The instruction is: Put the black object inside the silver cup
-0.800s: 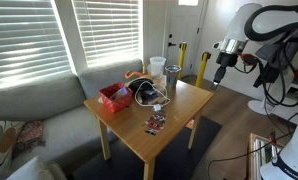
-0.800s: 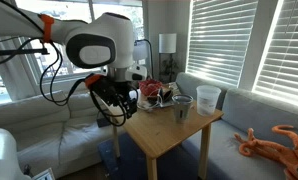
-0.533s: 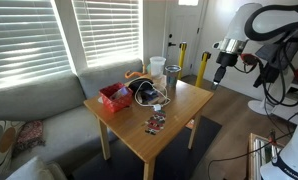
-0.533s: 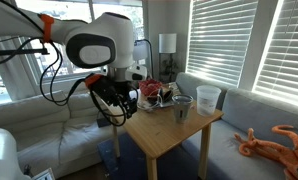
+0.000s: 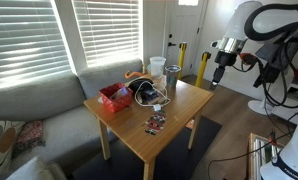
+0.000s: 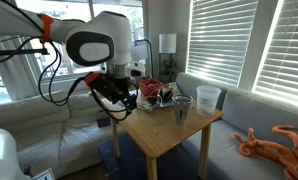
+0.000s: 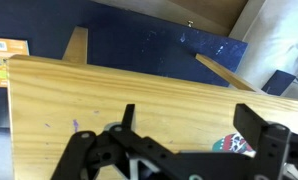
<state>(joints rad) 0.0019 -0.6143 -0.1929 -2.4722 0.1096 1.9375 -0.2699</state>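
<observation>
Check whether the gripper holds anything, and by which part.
Nothing is held. In the wrist view the gripper is open, with the wooden table and a small colourful item showing between its fingers.

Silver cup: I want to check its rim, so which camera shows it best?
An exterior view, where the silver cup stands large and unblocked beside the white cup. From farther off, the silver cup looks small. The wrist view misses it.

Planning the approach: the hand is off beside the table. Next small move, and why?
Probably carry the hand over the table toward the black object. The hand is open and empty past the table's edge. The object lies by the red box, apart from the silver cup, so grasping comes first.
</observation>
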